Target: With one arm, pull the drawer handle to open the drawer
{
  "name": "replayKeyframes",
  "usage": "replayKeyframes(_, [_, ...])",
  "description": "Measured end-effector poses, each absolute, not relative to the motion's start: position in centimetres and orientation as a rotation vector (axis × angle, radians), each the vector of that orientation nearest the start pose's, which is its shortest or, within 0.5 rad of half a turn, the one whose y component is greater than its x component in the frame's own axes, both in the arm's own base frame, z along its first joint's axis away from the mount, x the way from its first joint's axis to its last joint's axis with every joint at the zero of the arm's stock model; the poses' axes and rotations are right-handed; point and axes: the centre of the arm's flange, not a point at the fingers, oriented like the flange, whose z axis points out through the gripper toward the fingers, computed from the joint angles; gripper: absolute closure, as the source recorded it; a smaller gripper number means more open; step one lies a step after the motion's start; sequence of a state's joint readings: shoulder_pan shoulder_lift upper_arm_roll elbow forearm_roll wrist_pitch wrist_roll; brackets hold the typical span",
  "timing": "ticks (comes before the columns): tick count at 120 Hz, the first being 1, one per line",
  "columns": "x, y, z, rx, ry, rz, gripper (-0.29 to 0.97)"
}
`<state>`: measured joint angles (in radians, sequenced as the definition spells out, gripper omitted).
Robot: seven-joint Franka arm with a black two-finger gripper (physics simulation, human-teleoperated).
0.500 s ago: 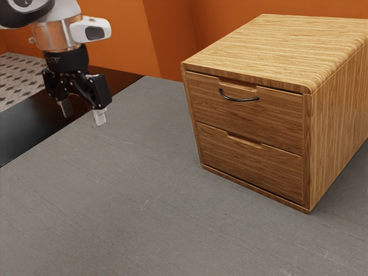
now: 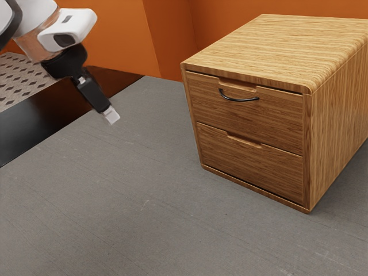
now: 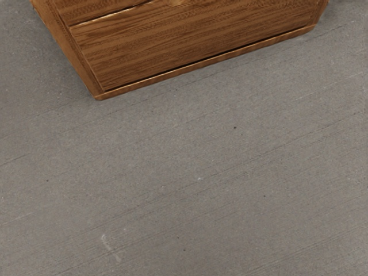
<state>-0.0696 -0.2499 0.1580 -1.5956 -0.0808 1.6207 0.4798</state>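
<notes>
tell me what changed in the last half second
The end effector turned and tilted. It is now seen edge-on and angled down toward the exterior view's right, toward the cabinet, and its tip shifted slightly that way. Nothing was grasped or released. The drawer handle is untouched, the top drawer stayed shut, and the cabinet has not moved.

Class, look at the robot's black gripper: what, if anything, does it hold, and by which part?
Nothing. The black two-finger gripper hangs over the grey surface, well apart from the wooden two-drawer cabinet; the dark curved drawer handle is untouched.
</notes>
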Motion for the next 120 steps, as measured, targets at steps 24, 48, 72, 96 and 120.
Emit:
replayKeyframes(24, [48.6,2.3,75.2,-2.777,1.203,-0.630,0.00])
replayKeyframes(48, [50.6,1.5,73.9,-2.510,1.554,-0.629,0.00])
replayKeyframes(72, [51.2,-0.4,74.1,-2.282,1.791,-0.636,0.00])
replayKeyframes(96, [53.4,-3.5,72.7,-2.077,1.943,-0.664,0.00])
replayKeyframes(120, [55.3,-8.0,70.9,-1.900,2.076,-0.685,0.00])
